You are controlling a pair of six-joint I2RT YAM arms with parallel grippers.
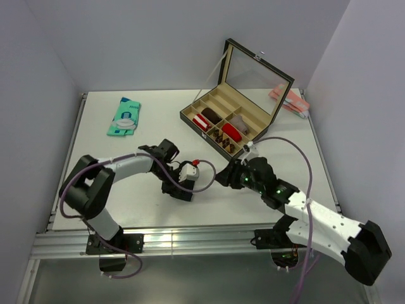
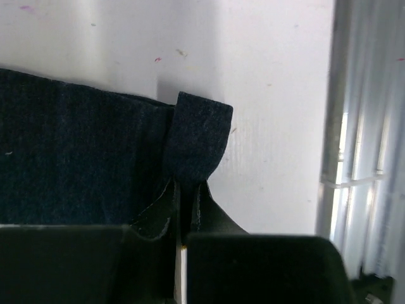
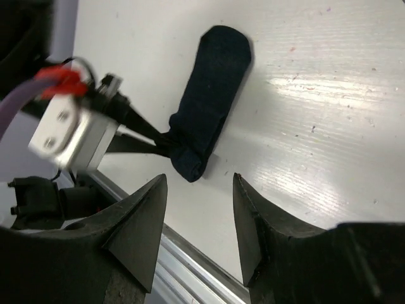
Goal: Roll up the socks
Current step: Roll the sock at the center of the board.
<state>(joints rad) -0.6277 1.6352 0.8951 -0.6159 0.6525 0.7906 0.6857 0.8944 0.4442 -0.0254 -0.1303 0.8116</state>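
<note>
A navy sock (image 3: 212,95) lies flat on the white table, one end folded over into a small roll. It also shows in the left wrist view (image 2: 76,158) and dimly in the top view (image 1: 207,178). My left gripper (image 2: 185,187) is shut on the folded end (image 2: 197,136); it also shows in the right wrist view (image 3: 166,144) and the top view (image 1: 197,177). My right gripper (image 3: 199,183) is open and empty, hovering just short of the sock's rolled end; in the top view it (image 1: 229,174) faces the left gripper. A dark brown roll (image 1: 213,117) sits in the box.
An open compartment box (image 1: 190,113) with a raised lid stands at the back centre, holding red rolls (image 1: 231,132). A teal packet (image 1: 124,116) lies back left and a pink item (image 1: 288,100) back right. The aluminium rail (image 3: 190,269) runs along the near table edge.
</note>
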